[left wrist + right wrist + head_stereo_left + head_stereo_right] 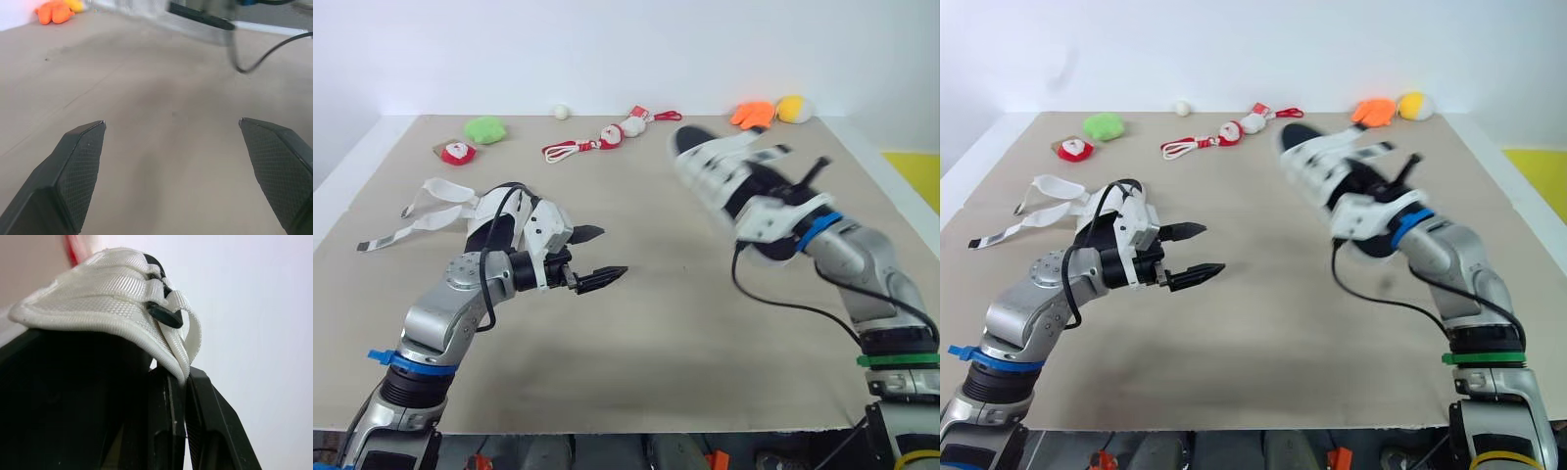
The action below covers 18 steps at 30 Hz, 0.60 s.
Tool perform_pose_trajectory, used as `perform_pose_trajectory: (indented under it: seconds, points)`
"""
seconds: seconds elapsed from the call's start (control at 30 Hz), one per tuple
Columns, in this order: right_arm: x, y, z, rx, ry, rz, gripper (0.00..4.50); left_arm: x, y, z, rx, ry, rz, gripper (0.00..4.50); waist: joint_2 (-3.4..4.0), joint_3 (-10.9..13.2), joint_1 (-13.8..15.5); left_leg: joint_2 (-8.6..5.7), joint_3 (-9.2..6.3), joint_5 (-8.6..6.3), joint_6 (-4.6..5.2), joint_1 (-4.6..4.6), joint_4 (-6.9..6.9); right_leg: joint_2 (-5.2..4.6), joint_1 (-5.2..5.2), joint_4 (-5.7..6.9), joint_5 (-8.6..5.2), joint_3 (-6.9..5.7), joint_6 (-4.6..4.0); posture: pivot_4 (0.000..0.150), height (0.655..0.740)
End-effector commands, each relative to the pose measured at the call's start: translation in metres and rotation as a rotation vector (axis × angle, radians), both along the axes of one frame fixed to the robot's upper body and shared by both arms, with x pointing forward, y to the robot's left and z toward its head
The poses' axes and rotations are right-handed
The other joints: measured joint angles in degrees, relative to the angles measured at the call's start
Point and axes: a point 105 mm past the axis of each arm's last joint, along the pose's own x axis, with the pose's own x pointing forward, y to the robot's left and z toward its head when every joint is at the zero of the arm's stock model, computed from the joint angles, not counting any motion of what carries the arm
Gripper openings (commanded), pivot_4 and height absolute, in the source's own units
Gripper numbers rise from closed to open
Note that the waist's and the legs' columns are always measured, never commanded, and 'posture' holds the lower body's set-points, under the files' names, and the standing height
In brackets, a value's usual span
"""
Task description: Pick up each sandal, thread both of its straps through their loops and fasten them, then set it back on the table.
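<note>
Now your right hand (185, 374) pinches a strap (182, 340) of the lifted sandal (720, 166). Its long axis runs far-left to near-right, seemingly clear of the worktop (656, 352). Your left hand (612, 253) gapes wide over the open middle; the second sandal (440, 191) lies left.

Nothing in these views can be read as text, label, brand, number or sign. The lifted sandal (720, 166) shows plain white webbing over a black sole. The other sandal (440, 196) lies on the desk (656, 323), and any print on its strap ends is too small to tell. The red and white toys (607, 135) at the far edge show no legible marking.
</note>
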Motion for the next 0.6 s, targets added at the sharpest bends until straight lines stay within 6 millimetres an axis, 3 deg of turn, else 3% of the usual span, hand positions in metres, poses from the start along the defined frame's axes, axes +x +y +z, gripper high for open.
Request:
perform_pose_trajectory:
  seconds: [0.03, 0.27, 0.3, 0.47, 0.57, 0.6]
  points:
    - [-0.003, -0.052, 0.01, 0.075, -0.034, -0.227, 0.05, 0.001, -0.003, 0.009, -0.002, -0.05, -0.001, 4.5, 0.0, 0.0, -0.1, -0.02, 0.0, -0.01, 0.01, -0.01, -0.01, -0.02, 0.0, 0.0, 0.01, 0.01, -0.04, 0.15, 0.74]
    - [-0.006, -0.08, -0.041, 0.094, 0.175, -0.366, 0.05, 0.001, -0.006, 0.013, -0.016, -0.061, 0.001, 4.5, 0.1, 0.0, -1.4, 0.0, 0.05, -0.13, 0.21, 0.03, -0.27, 0.01, -0.15, -0.02, 0.0, 0.08, -0.22, 0.15, 0.74]
    - [-0.007, -0.081, -0.045, 0.109, 0.199, -0.369, 0.87, 0.001, -0.006, 0.013, -0.018, -0.063, 0.001, 4.5, 0.1, 0.0, -1.5, 0.0, 0.05, -0.13, 0.21, 0.03, -0.27, 0.01, -0.15, -0.02, 0.0, 0.08, -0.21, 0.15, 0.74]
    - [-0.017, -0.071, -0.045, 0.23, 0.263, -0.275, 3.14, 0.002, -0.005, 0.021, -0.04, -0.089, 0.022, 4.5, 0.1, 0.0, -1.7, -0.02, 0.06, -0.13, 0.2, 0.03, -0.2, 0.0, -0.09, -0.02, -0.1, 0.1, 0.07, 0.15, 0.74]
    - [-0.031, -0.073, -0.035, 0.207, 0.287, -0.226, 4.44, 0.006, -0.001, 0.026, -0.057, -0.114, 0.052, 4.5, 0.12, 0.0, -1.7, -0.01, 0.05, -0.12, 0.2, 0.04, -0.13, 0.01, -0.05, -0.02, -0.11, 0.1, 0.2, 0.15, 0.74]
    - [-0.035, -0.071, -0.034, 0.205, 0.308, -0.199, 4.48, 0.007, 0.0, 0.028, -0.059, -0.121, 0.063, 4.5, 0.12, 0.0, -1.7, -0.03, 0.06, -0.12, 0.19, 0.02, -0.08, -0.01, -0.05, -0.02, -0.1, 0.1, 0.25, 0.15, 0.74]
